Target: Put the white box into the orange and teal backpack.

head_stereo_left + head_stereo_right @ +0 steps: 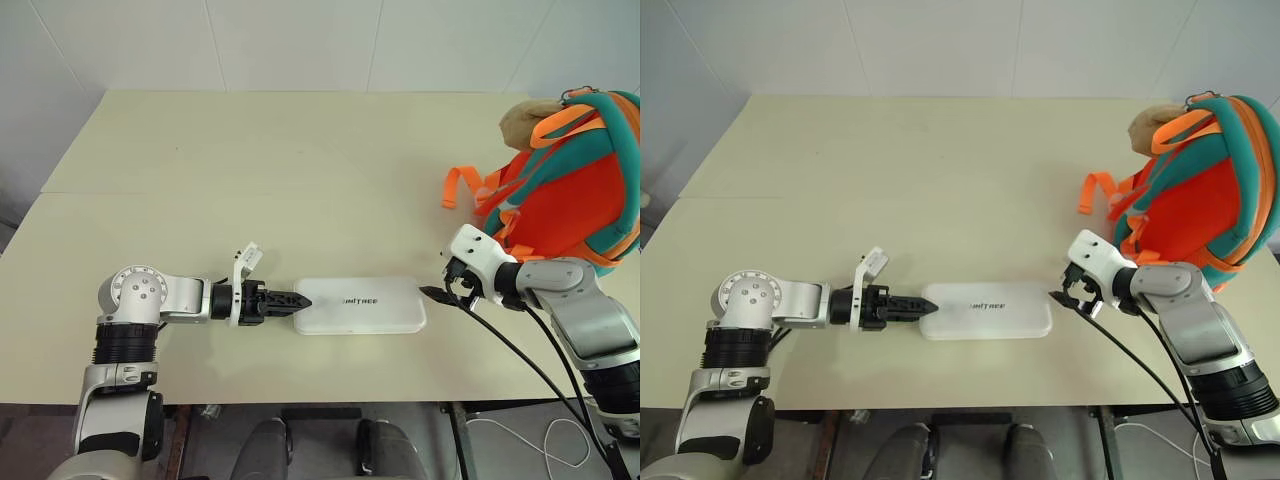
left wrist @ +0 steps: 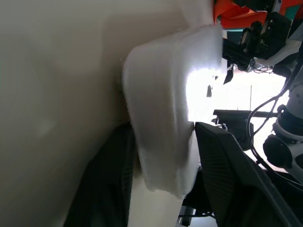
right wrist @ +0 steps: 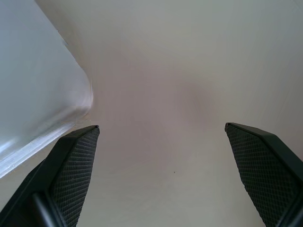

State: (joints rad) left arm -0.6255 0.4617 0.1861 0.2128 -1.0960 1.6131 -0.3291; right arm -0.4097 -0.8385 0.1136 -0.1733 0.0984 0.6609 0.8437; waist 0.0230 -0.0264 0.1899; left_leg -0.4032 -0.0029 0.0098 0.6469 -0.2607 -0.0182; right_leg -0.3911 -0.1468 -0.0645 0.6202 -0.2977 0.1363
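White, flat round-cornered box (image 1: 360, 305) on matte table (image 1: 250, 170)

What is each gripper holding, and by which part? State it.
The left gripper has its jaws around the white box at its short left end. The right gripper holds nothing, jaws open.

I am standing at a cream table (image 1: 250, 160) whose top is filling most of my view. White tiled wall panels (image 1: 300, 45) are rising just behind its far edge, and grey floor (image 1: 500, 440) is showing below its near edge.
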